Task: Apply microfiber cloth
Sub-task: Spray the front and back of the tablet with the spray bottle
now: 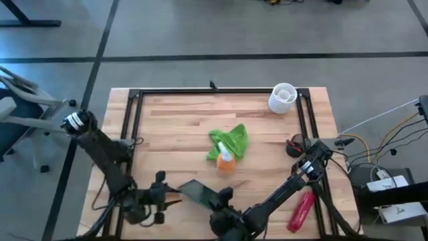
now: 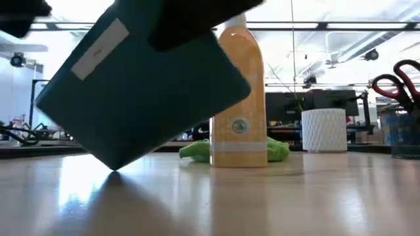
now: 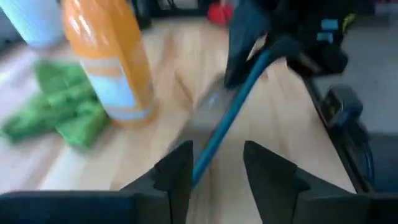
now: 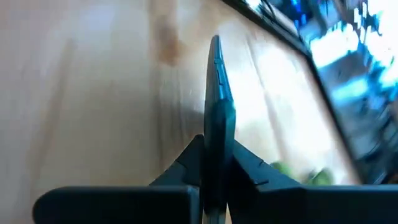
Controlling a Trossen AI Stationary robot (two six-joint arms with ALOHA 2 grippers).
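right jaws (image 4: 214, 165): clamped on the edge of the dark flat device (image 1: 198, 193), holding it tilted with one corner on the tabletop (image 1: 174, 134)
left jaws (image 1: 168, 196): spread wide, empty, just beside the device's other edge
orange spray bottle (image 1: 225, 159): upright beyond the device, between both jaws and the cloth
microfiber cloth (image 1: 231, 142): crumpled at mid-tabletop, touching the bottle's far side, well apart from both jaws
key relation: cloth lies beyond both jaws, long axis slanting; the free left arm seems better placed to fetch it
white ribbed cup (image 1: 283, 97): far corner
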